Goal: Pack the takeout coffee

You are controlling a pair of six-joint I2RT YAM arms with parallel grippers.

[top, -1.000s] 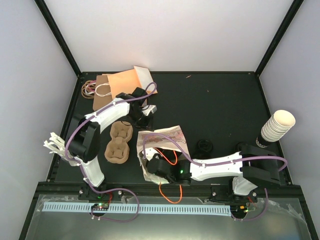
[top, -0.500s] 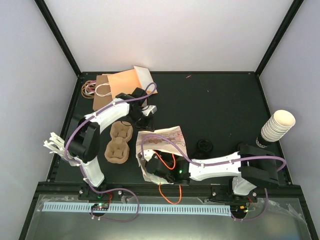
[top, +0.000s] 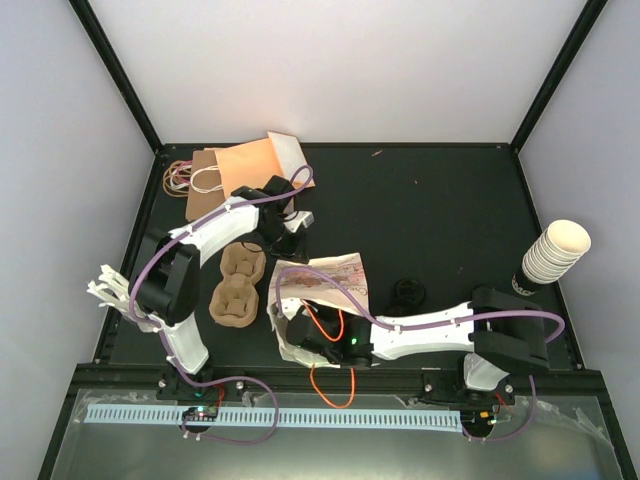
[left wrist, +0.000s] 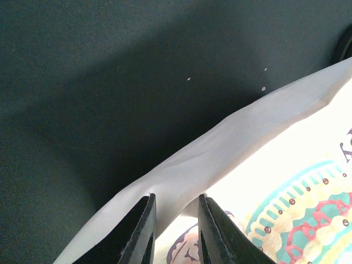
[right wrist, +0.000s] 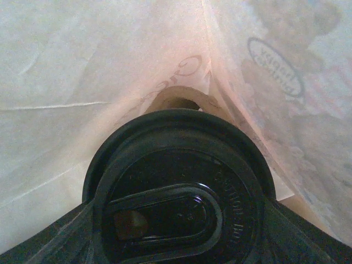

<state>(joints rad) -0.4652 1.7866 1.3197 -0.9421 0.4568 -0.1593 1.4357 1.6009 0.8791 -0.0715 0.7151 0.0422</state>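
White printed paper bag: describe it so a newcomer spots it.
On the black table, look just right of the brown moulded-pulp cup carrier. The white paper bag lies there, rim at the open left gripper; unlike the plain brown bag and orange bag at back-left, it carries colourful print.

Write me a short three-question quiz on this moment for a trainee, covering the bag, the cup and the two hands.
1. Fill in: in the overhead view the brown tray lies to the ___ of the printed bag.
2. Where is the cup gripped by the right hand? A) on the tray B) inside the bag C) on the stack of cups
3. True or false: the left hand is open and clear of the bag.
Key: 1 left; 2 B; 3 false, it is open but at the bag's edge.
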